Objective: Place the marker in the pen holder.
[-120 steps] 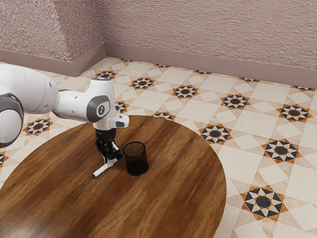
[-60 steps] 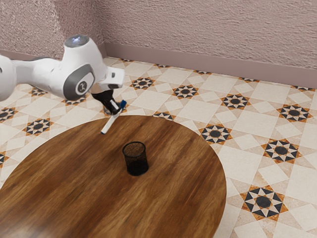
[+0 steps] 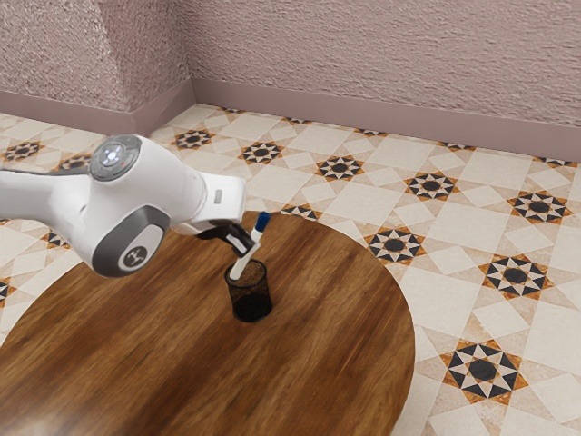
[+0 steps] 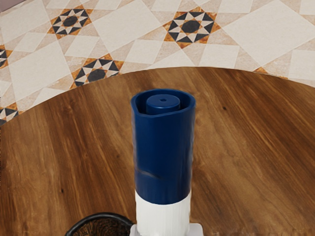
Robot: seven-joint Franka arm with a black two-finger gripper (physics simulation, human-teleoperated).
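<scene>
My gripper [image 3: 247, 247] is at the pen holder's mouth in the exterior view, shut on the marker [image 3: 260, 225]. The marker is white with a blue cap and leans, cap end up; its lower end is at the rim of the black mesh pen holder [image 3: 251, 302]. Whether that end is inside the rim or just above it, I cannot tell. In the wrist view the marker [image 4: 163, 162] stands large with its blue cap toward the camera, and part of the holder's dark rim [image 4: 101, 215] curves beside it.
The round wooden table [image 3: 336, 336] carries the upright holder. Its curved far edge lies a short way beyond the hand, with patterned floor tiles [image 3: 427, 245] past it.
My hand has come down from above the table's far edge toward the exterior view's right, bringing the marker to the holder and tilting with it. The holder has stayed put.
</scene>
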